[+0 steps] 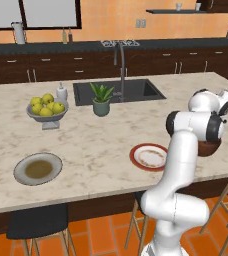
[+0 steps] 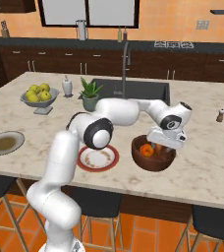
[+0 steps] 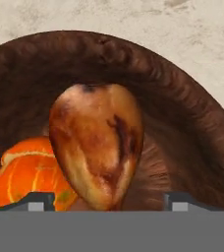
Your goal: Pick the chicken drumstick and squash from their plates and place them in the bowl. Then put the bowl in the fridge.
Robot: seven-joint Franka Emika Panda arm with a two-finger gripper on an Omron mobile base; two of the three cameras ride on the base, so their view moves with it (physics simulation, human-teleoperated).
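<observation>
The chicken drumstick (image 3: 97,142) sits beside the squash (image 3: 28,172) in the bowl (image 3: 192,133), hand (image 3: 104,201) spread wide.

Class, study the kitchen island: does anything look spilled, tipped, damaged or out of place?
Nothing stands out. The squash and chicken drumstick sit inside the bowl; both plates lie flat; the fruit bowl and plant stand upright.
</observation>
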